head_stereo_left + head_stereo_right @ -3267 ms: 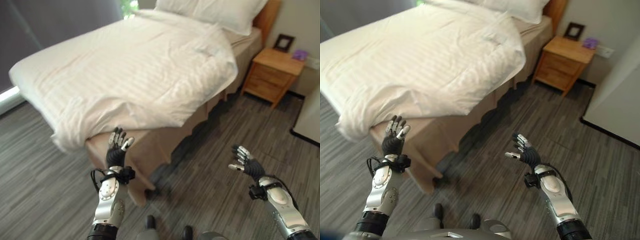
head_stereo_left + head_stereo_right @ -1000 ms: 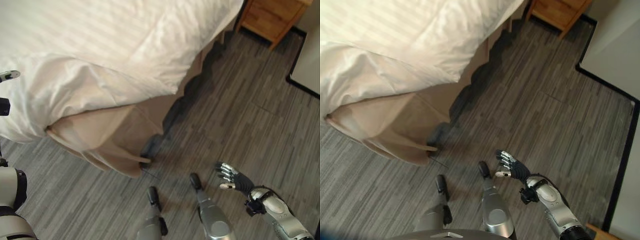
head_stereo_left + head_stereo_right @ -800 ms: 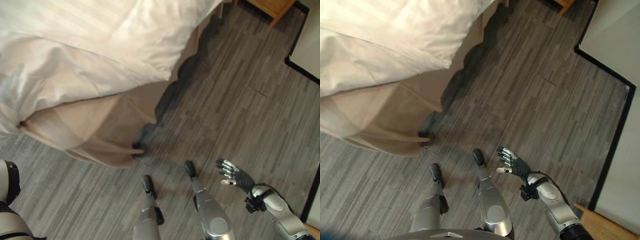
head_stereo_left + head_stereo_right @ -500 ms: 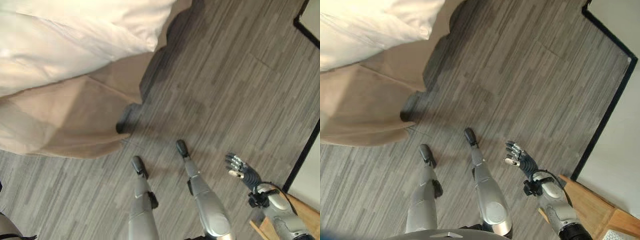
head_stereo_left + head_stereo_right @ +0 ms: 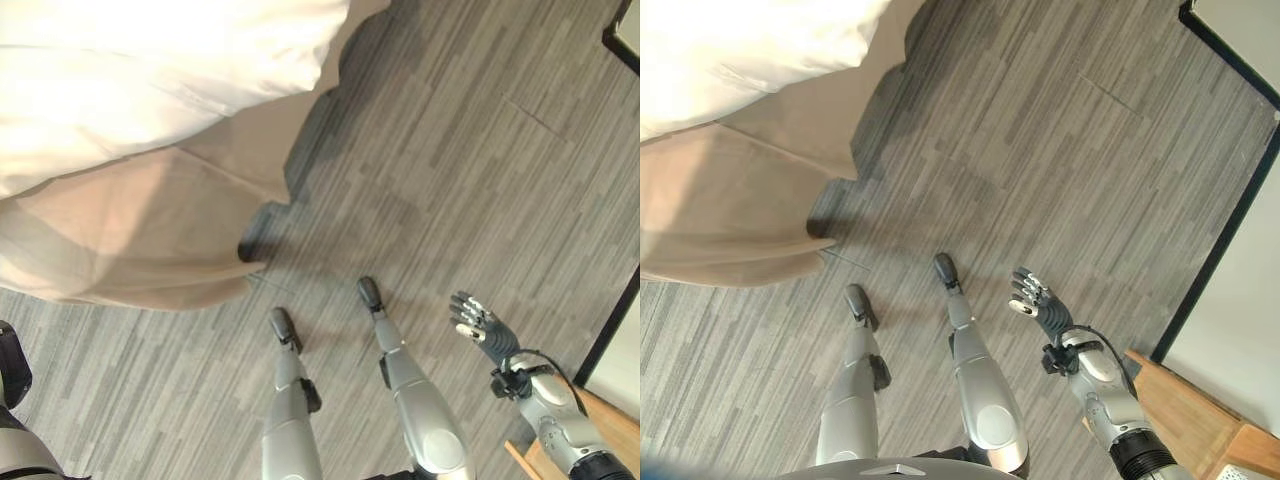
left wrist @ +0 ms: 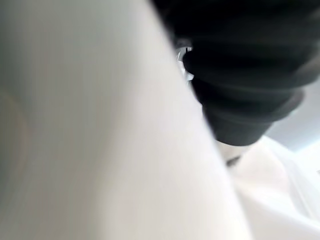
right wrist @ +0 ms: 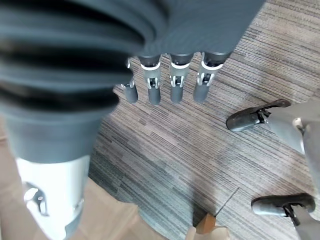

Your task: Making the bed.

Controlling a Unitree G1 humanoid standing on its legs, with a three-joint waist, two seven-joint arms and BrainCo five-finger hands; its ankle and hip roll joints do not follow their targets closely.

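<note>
Cam swung down; right hand (image 5: 482, 327) spread over floor (image 5: 480, 180), left hand's grip unclear.

The right hand (image 7: 165, 75) is hanging with fingers (image 7: 176, 82) extended and relaxed over the grey striped floor (image 7: 210, 150), holding nothing.

Even daylight; the white striped duvet (image 5: 150, 70) is glaringly overexposed. A soft shadow lies on the grey wood-plank floor (image 5: 480, 170) beside the bed. The left wrist view is wholly out of focus.

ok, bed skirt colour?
Tan bed skirt, under the white duvet; clearest in the left eye view.
</note>
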